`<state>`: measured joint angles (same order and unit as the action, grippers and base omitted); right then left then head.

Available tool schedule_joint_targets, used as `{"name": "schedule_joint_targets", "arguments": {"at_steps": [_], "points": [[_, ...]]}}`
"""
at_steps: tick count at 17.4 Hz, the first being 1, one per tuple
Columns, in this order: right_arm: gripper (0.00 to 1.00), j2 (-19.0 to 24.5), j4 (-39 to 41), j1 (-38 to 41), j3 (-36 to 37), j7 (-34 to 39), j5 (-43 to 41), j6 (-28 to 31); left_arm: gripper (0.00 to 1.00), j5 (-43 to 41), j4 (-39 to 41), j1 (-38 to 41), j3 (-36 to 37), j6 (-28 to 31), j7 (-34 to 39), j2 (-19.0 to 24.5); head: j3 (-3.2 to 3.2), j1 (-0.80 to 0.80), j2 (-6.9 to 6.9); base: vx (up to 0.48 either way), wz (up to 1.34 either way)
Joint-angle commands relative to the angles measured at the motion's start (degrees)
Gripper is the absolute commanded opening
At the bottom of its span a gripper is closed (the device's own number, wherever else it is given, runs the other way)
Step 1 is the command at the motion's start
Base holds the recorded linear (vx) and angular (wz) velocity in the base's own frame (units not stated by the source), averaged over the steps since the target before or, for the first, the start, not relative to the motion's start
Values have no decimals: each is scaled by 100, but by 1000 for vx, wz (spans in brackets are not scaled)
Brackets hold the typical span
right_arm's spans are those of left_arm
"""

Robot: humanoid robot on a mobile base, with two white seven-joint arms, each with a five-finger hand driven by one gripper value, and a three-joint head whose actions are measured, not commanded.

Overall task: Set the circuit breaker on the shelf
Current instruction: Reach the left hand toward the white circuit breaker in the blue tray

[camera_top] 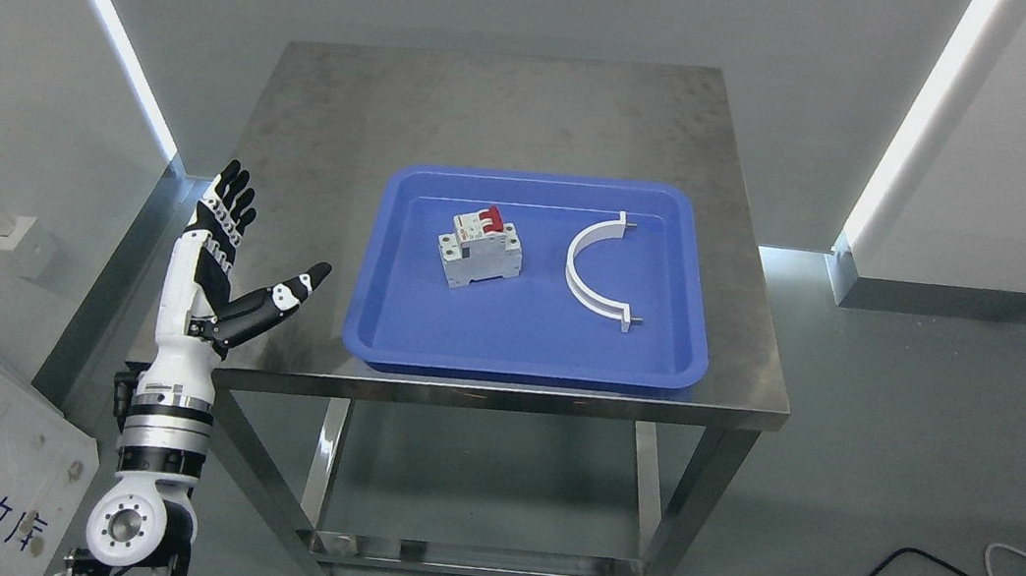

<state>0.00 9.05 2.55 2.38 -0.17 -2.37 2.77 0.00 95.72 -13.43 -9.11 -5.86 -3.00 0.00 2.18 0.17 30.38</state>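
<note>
Steel table [498,98] square in the middle, blue tray [524,354] sitting toward its front edge, and no shelf in sight anywhere, so where this part is meant to go cannot be told from here. Left hand [225,255] is up at the table's left edge, fingers spread wide, thumb pointing toward the tray, holding nothing and well apart from its target. Right arm is out of view entirely. Inside the tray, the white half-ring clamp [593,269] lies on the right, and the circuit breaker [478,251] stands left of centre, red toggle at the top, tilted a bit relative to the tray walls. The risk, as I judge it: the hand has to clear the tray's raised rim, and a low approach could shove the tray itself. The breaker is small and boxy against big fingers, so a poorly placed squeeze could tip it or knock it toward the clamp. Its label print is too small to read.
</note>
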Motion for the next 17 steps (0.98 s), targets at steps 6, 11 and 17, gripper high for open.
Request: {"name": "schedule_joint_targets", "arguments": {"at_steps": [6,11,17], "points": [[100,-100,0,0,0,-1,0,-5,100,-8,-35,-545,234,320,-472,100,0,0,0,0,0],[100,-100,0,0,0,-1,0,-5,100,-1175,-806,-1793,620,1025,-1623,386,0,0,0,0,0],[100,-100,0,0,0,-1,0,-5,98,-2179,-976,-1971,1051,1385,-2634,492,0,0,0,0,0]]}}
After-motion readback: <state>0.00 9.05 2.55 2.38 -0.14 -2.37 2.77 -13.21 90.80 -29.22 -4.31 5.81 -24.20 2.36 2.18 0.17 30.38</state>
